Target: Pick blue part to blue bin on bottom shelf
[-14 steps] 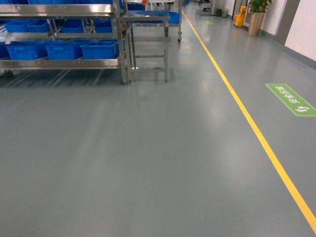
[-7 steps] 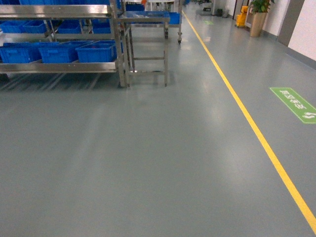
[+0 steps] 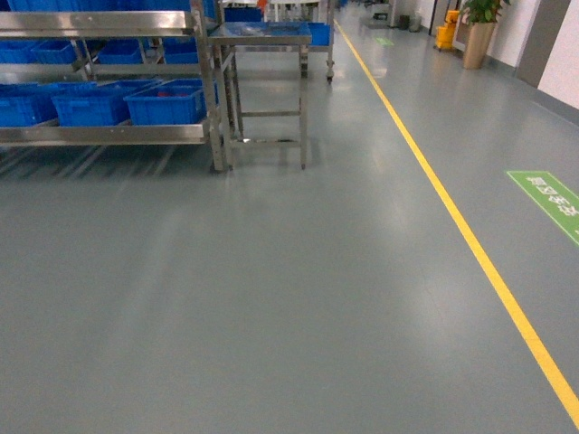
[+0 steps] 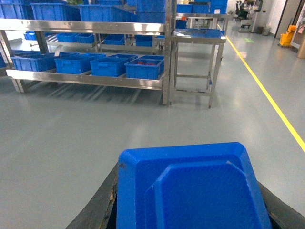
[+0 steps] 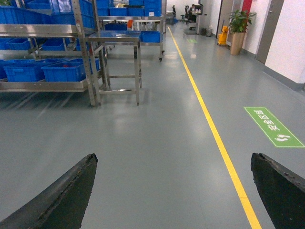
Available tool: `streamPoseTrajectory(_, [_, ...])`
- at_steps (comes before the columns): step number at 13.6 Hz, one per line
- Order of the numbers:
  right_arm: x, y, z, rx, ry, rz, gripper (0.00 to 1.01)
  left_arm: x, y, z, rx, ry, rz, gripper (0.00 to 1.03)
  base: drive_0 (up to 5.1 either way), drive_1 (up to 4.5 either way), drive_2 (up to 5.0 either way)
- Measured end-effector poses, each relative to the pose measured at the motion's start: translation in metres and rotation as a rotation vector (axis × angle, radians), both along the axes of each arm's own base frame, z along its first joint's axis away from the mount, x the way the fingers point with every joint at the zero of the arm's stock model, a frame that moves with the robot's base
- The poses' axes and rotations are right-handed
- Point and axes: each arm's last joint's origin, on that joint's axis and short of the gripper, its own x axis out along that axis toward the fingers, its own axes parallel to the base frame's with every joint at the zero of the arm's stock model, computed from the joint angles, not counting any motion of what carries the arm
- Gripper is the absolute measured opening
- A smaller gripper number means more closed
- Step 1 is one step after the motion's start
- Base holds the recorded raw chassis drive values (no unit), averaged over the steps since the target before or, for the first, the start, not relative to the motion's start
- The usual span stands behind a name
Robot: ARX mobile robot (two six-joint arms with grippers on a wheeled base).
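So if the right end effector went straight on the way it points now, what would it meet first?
Nothing close, probably. The right end effector is open and empty, with bare grey floor ahead. The steel table and yellow line lie off to either side; depth is unclear.

Blue part (image 4: pixel 190 191) between the left jaws, bottom shelf (image 4: pixel 90 78) with its row of bins (image 4: pixel 109 64) well ahead and left, steel table (image 4: pixel 198 36) just right of the rack, floor line (image 5: pixel 209 124) ahead between the right jaws.

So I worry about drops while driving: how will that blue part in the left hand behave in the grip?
The blue part looks like rigid moulded plastic, so probably stiff and light. Its smooth, glossy faces may be slippery between the left hand's dark fingers. Flat, boxy sides suggest it won't roll.
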Motion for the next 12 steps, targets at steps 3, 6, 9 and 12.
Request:
streamPoseTrajectory(3, [0.0000,0.0000,0.0007,0.000,-0.007,0.000,0.98,0.0000,0.0000,0.0001,0.000,-0.001,0.000,0.44,0.0,4.18,-4.1])
streamPoseTrajectory(6, [0.0000,0.0000,0.0000,0.000,0.000,0.000,0.98,-0.0001,0.0000,0.0003,-0.001,-0.003,0.000,0.44,0.0,4.09,-4.2])
streamPoseTrajectory(9, [0.0000,0.0000,0.0003,0.000,-0.003,0.000,0.98,0.0000,0.0000,-0.0001,0.001,0.001,0.000,0.44,0.0,4.16,-4.1])
streamPoseTrajectory(12, [0.0000,0.0000,0.0000,0.000,0.000,0.000,0.98,-0.0001,0.0000,-0.0001,0.001,0.001,0.000,0.44,0.0,4.18,-4.1])
